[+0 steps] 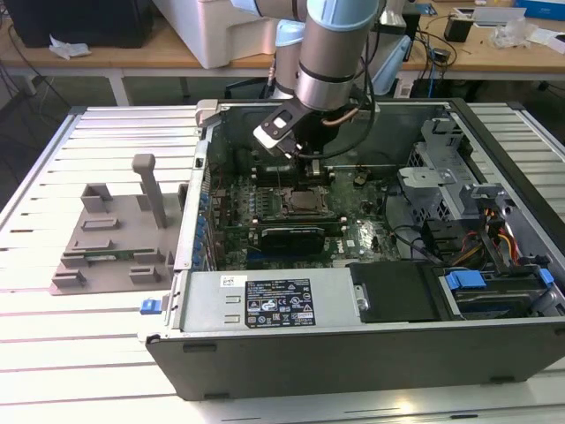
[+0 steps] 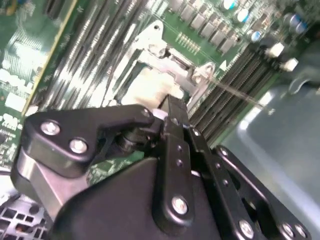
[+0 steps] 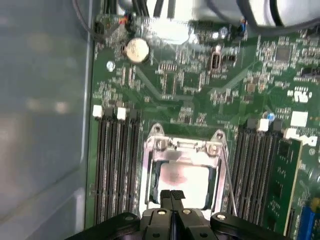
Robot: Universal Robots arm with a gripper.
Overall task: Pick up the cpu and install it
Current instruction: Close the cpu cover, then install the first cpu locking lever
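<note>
Fingers [image 3: 167, 197] pressed shut, gripping nothing, tips over one edge of the cpu [image 3: 184, 179], which lies in the socket [image 3: 150, 167] (seating not verifiable); an off-centre push could tilt it and bend contacts.

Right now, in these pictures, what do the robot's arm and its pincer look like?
The silver-grey tubular robot arm has light blue joint caps and a thin brown cable at its wrist. The matt black metal pincer is built of angular links with bright silver screw heads.
</note>
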